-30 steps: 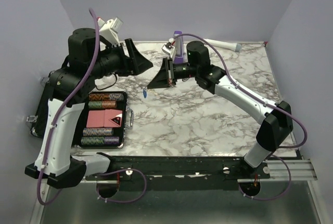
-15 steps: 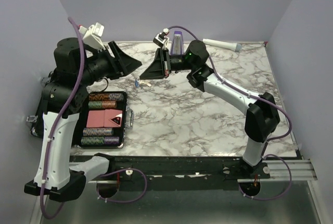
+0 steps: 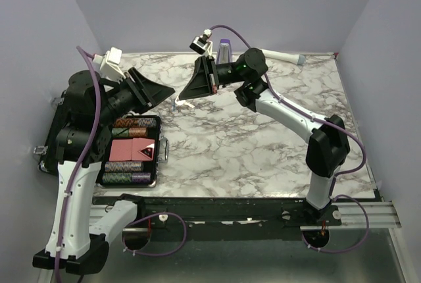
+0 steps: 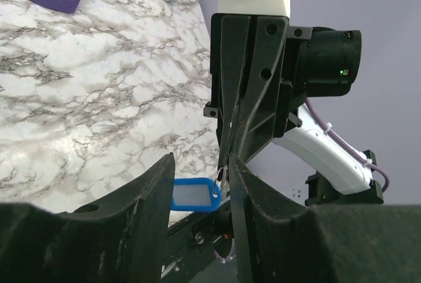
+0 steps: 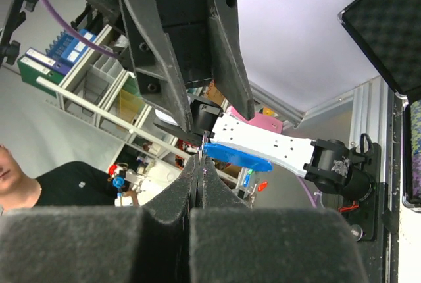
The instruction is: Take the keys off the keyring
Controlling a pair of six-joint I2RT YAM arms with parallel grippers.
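The keys hang in the air between my two grippers: a bright blue oblong tag (image 4: 193, 195) with small silvery parts, also seen edge-on in the right wrist view (image 5: 238, 155). The thin silvery keyring (image 4: 223, 179) joins the tag to my right gripper (image 5: 200, 163), whose jaws are pressed shut on the metal. In the top view the right gripper (image 3: 185, 96) points left and the small key set (image 3: 177, 103) dangles just below its tips. My left gripper (image 4: 200, 168) faces it with jaws open on either side of the tag, not touching it; in the top view it (image 3: 171, 90) sits just left.
An open black case (image 3: 160, 154) with poker chips and a red card box lies at the table's left edge. A purple block (image 3: 225, 51) and a white cylinder (image 3: 283, 56) stand at the back. The marble tabletop (image 3: 263, 145) spreads to the right.
The left gripper has moved a little left and toward the front, and the right one has risen, with the keys held up between them. The left arm has drawn back left; the right arm has stretched further over.
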